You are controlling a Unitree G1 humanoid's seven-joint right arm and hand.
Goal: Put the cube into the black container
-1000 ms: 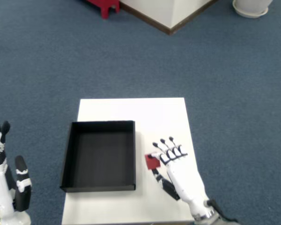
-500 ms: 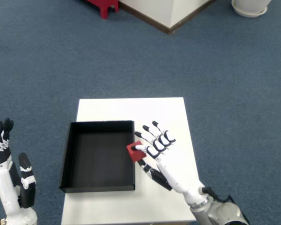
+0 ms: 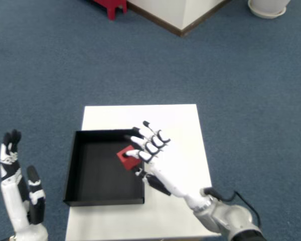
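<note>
The small red cube [image 3: 126, 158] is held at the fingertips of my right hand [image 3: 155, 158], above the right part of the black container [image 3: 80, 173]. The thumb lies below the cube and the other fingers spread past it toward the container's far right corner. The container is a shallow black tray on the left half of the white table [image 3: 170, 118]; its floor shows nothing else inside. Whether the cube touches the floor of the tray I cannot tell.
My left hand [image 3: 17, 193] is raised off the table's left side, over the blue carpet. A red object [image 3: 110, 6] and a white wall base [image 3: 180, 17] lie far behind the table.
My right hand carried the cube leftward, from the table beside the tray, over the tray's right wall, to above its interior. The left hand shifted slightly.
</note>
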